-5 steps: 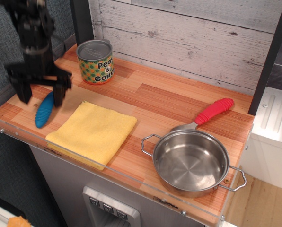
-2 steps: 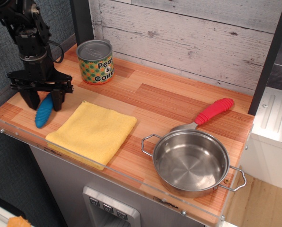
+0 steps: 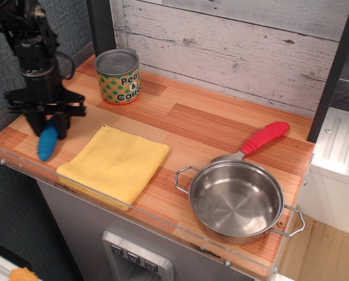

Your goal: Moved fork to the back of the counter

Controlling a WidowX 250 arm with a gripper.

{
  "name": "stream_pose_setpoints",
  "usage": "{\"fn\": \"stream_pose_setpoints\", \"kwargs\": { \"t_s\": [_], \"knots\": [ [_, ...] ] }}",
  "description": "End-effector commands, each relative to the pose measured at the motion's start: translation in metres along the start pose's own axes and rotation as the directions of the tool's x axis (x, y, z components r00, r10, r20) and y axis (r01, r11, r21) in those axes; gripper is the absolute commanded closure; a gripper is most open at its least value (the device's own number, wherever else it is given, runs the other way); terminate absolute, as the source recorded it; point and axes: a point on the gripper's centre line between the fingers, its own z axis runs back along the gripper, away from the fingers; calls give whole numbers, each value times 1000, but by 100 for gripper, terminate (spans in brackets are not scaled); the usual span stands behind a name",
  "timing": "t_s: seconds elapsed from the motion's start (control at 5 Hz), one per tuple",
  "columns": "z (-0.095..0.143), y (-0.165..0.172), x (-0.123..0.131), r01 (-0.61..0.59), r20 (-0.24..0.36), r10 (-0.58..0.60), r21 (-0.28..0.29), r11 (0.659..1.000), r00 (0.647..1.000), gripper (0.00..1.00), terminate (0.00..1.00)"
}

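Observation:
The fork's bright-blue ribbed handle (image 3: 46,145) lies at the front left of the wood-plank counter (image 3: 204,126), pointing toward the front edge. Its metal tines are hidden behind the gripper. My black gripper (image 3: 47,127) comes straight down over the upper part of the handle, with its fingers closed in against it on both sides. The handle's lower end sticks out below the fingers and looks slightly blurred.
A "Peas & Carrots" can (image 3: 118,76) stands at the back left, just behind the gripper. A yellow cloth (image 3: 115,163) lies right of the fork. A steel pot (image 3: 236,201) and a red-handled utensil (image 3: 264,137) sit at the right. The white plank wall (image 3: 233,47) bounds the back.
The gripper came down around the blue handle and its fingers closed in on it. The handle has shifted a little to the left with the gripper.

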Motion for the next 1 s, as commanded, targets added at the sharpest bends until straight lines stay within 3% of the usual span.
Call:
{"fn": "stream_pose_setpoints", "kwargs": {
  "t_s": [0.0, 0.2, 0.4, 0.6, 0.8],
  "knots": [
    [46, 9, 4, -93, 19, 92, 50, 994, 996, 100, 0],
    [74, 5, -5, -257, 27, 256, 44, 965, 966, 100, 0],
    [97, -9, -20, -465, 18, 465, -11, 885, 885, 100, 0],
    [119, -37, -31, -574, 1, 574, 0, 819, 819, 100, 0],
    [125, -62, -31, -698, -70, 694, -45, 715, 716, 100, 0]
  ]
}}
